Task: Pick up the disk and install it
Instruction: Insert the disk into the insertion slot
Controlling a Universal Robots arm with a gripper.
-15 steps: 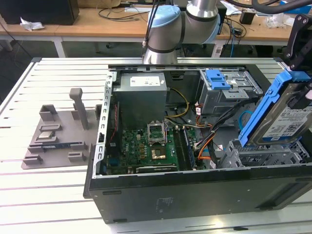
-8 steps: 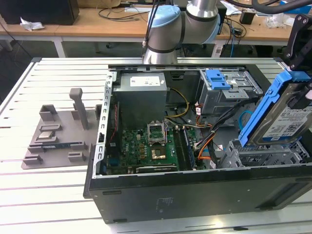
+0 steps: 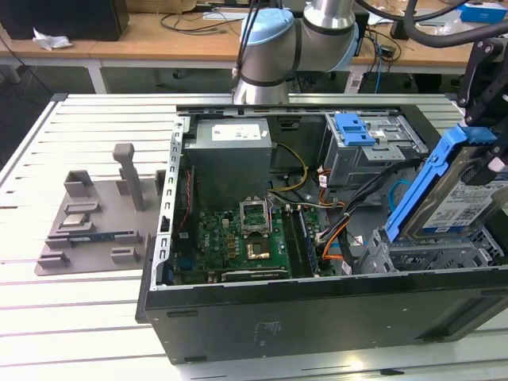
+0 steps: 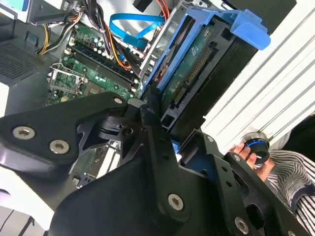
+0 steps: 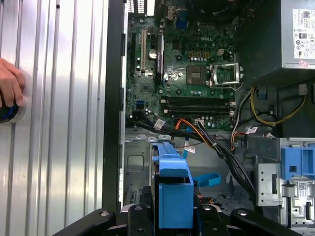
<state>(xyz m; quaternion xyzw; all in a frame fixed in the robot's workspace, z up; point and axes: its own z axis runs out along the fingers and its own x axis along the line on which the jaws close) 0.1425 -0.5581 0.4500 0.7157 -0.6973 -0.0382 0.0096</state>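
The disk [image 3: 460,198] is a silver-grey drive with a white and blue label and blue side rails. It hangs tilted, one end up, over the metal drive cage [image 3: 429,254] at the exterior view's right end of the open computer case [image 3: 317,317]. My black gripper [image 3: 486,171] is shut on it from above. In the second wrist view the disk [image 4: 197,64] shows its circuit-board side, with the gripper [image 4: 167,132] clamped on its near end. In the first wrist view the blue rail of the disk [image 5: 172,187] stands between the fingers [image 5: 135,216], above the cage floor.
Inside the case lie a green motherboard [image 3: 238,238], a grey power-supply box [image 3: 230,155], loose cables and a bare blue bracket [image 3: 353,127] in the far bay. A grey fixture [image 3: 95,214] sits on the slatted table. A person's hand [image 5: 10,88] rests on a blue knob.
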